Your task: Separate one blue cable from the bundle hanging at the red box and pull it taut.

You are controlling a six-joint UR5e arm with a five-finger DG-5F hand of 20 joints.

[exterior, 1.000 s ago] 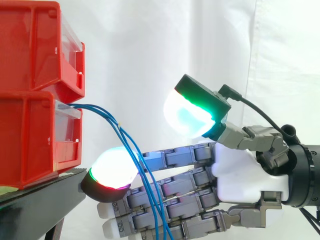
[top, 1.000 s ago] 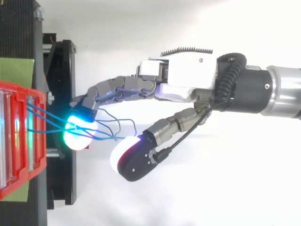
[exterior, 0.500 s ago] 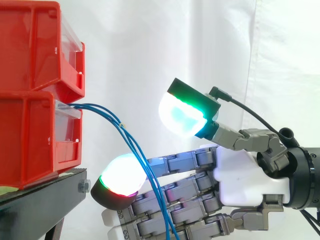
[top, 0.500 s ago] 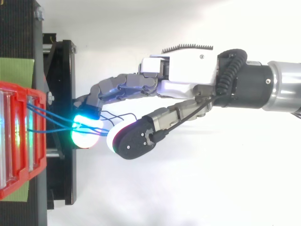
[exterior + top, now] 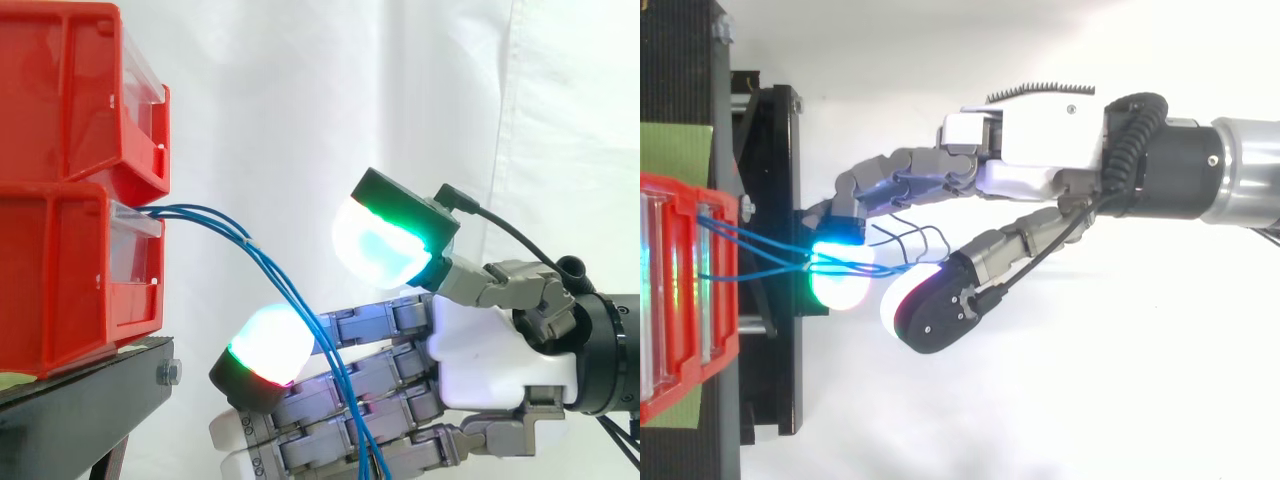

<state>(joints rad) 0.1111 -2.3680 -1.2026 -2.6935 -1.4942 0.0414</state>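
We see the hand [image 5: 500, 345] with fingers [image 5: 370, 378] stretched out and thumb raised apart. The blue cables [image 5: 262, 257] hang from the lower red box's [image 5: 60, 280] front edge across them, seemingly all bunched. Closing now could trap several strands at once, not one.

You see the black stand [image 5: 90, 398] at seven o'clock in the side view; a green sheet [image 5: 675, 148] lies on it, stacked red bins [image 5: 60, 280] on top.
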